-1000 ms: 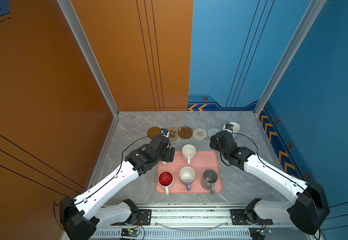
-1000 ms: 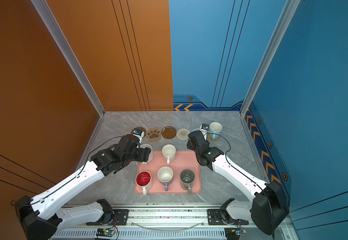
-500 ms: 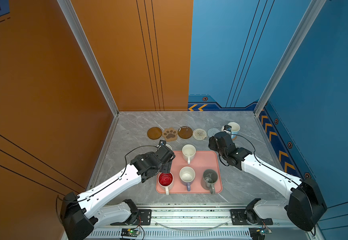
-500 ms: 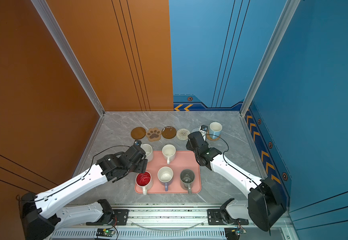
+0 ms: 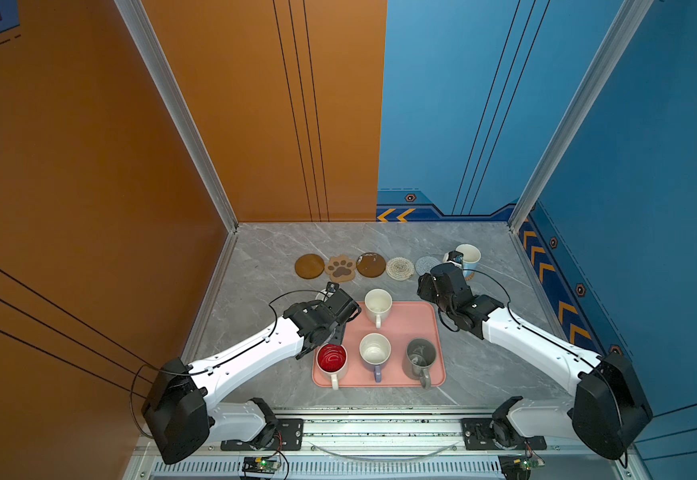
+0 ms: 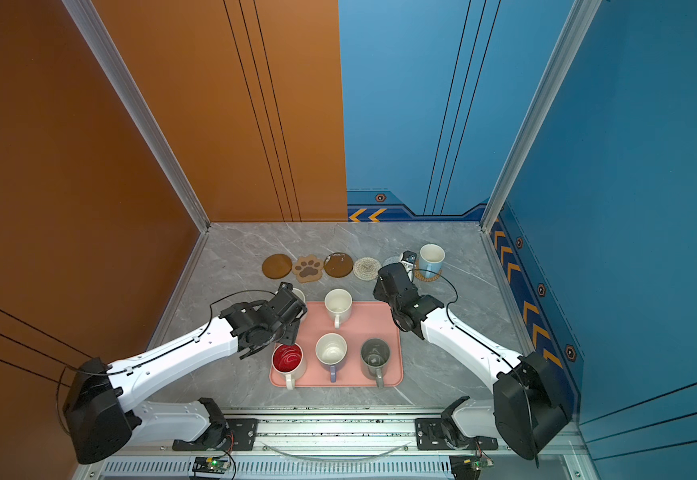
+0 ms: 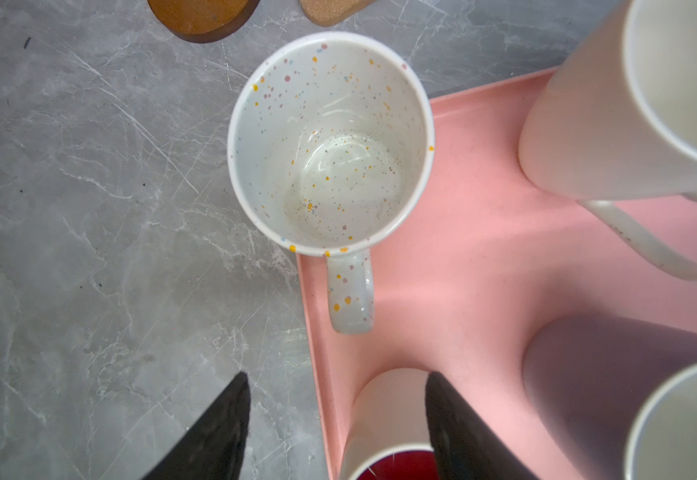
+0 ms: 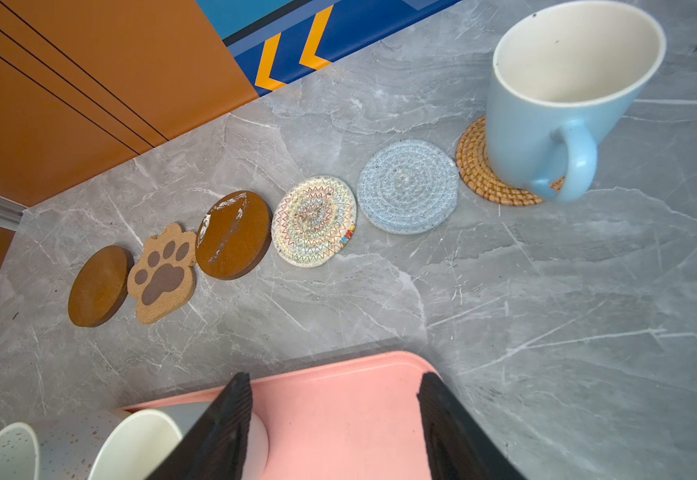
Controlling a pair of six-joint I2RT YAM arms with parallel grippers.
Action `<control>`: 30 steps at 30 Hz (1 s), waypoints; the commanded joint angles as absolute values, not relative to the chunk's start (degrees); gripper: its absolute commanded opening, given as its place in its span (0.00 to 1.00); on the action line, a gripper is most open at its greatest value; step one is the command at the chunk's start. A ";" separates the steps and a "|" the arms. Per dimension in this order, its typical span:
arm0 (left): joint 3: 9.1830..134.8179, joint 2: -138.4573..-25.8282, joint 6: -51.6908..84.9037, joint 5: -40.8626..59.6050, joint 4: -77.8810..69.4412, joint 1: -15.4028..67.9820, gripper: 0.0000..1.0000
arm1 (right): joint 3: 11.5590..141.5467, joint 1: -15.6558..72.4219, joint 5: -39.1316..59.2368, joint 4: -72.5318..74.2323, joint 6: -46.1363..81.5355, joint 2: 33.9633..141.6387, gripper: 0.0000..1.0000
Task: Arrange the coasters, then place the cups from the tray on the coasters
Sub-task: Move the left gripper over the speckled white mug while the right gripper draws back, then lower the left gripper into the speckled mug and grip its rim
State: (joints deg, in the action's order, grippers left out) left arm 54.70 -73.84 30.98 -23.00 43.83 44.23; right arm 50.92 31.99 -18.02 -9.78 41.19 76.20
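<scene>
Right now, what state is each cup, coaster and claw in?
Light blue cup, upright on the rattan coaster.
Other five coasters, bare.
Speckled cup, upright, empty, by the tray's corner.
Other four cups, upright on the tray.
Left claw, open, empty.
Right claw, open, empty.

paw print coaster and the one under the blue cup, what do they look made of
Paw print coaster: probably cork, matte; grainy tan speckled surface with darker printed pads. Round coaster under the light blue cup: looks like woven rattan or cane, slightly shiny; coiled rings bound with wrapped strands.
</scene>
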 commanded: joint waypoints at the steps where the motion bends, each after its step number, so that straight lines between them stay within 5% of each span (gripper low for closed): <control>1: 52.98 -74.38 31.47 -20.32 41.12 42.35 0.64 | 49.95 31.59 -17.37 -8.76 41.37 76.73 0.63; 30: 49.04 -81.03 28.16 -13.21 28.97 35.11 0.47 | 48.27 29.39 -11.95 -4.50 42.02 78.94 0.63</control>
State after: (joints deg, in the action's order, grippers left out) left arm 49.67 -80.20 29.34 -14.66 30.35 36.03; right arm 48.77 29.80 -12.62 -5.34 41.43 78.56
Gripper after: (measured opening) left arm 0.473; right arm 0.631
